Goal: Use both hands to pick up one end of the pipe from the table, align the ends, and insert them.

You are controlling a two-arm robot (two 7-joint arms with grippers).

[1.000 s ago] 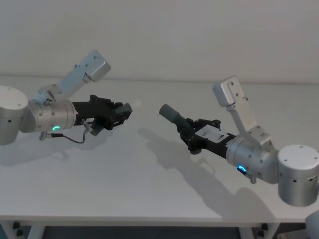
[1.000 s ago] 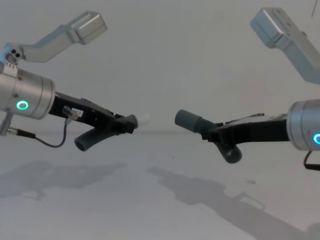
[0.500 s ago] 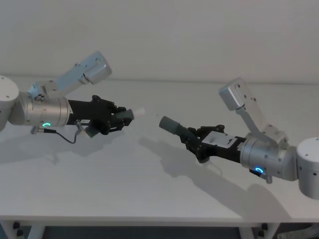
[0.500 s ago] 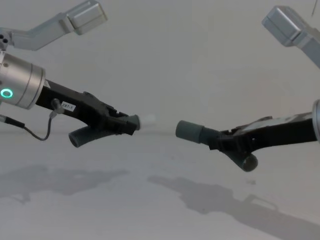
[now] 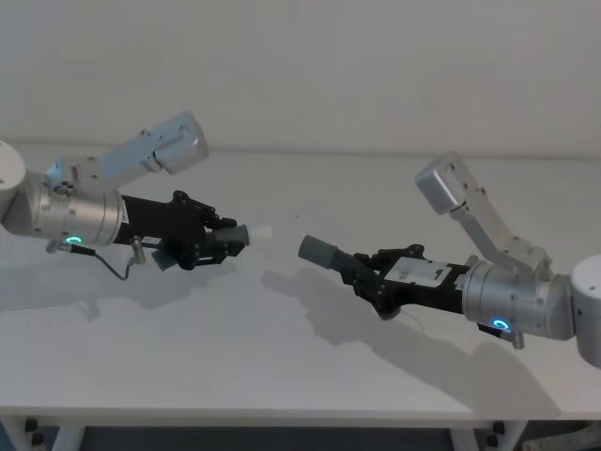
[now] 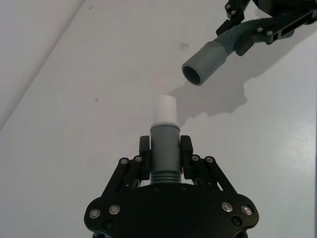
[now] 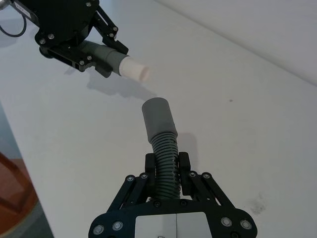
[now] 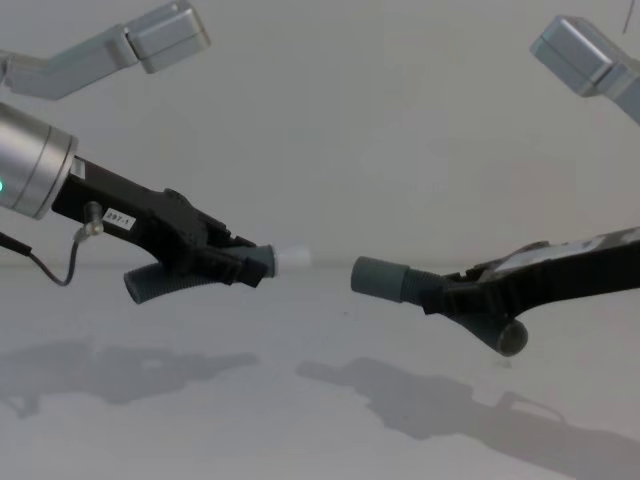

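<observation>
Both pipe pieces hang in the air above the table (image 5: 235,366). My left gripper (image 5: 221,240) (image 6: 165,153) is shut on the smooth dark grey piece (image 6: 164,148), whose whitish tip (image 5: 263,228) (image 8: 293,259) points right. Opposite it, my right gripper (image 5: 366,274) (image 7: 166,168) is shut on the ribbed piece (image 7: 165,148), with the wide collar mouth (image 5: 322,251) (image 8: 378,277) pointing left. A short gap separates the two ends. In the chest view the collar sits slightly lower than the tip. The left wrist view shows the collar (image 6: 203,62) ahead of the tip (image 6: 164,109) and off to one side.
The white table runs to a pale wall (image 5: 310,75) at the back, and its front edge (image 5: 282,410) is near me. Shadows of both arms lie on the surface below them.
Both arms have come down closer to the table, and the two pieces now lie more level. The gap between the tip and the collar stays about the same.
</observation>
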